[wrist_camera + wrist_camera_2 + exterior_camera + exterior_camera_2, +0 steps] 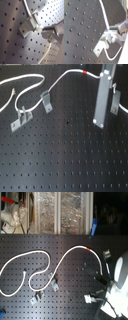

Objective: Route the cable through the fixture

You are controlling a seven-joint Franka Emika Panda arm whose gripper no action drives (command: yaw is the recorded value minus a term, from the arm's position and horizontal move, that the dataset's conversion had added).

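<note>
White cable [65,78] loops past two metal clips [46,100] on perforated board [65,159]; pincer [114,94] state unclear.

Open perforated board [70,159]; brackets [46,100] and cable [30,79] crowd beyond.

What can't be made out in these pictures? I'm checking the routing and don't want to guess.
- Gripper: in the first exterior view, blur hides whether it is open or shut.
- Cable: its end runs off the first exterior view's left edge.
- Small brackets: too blurred in the second exterior view to see their slots.
</note>
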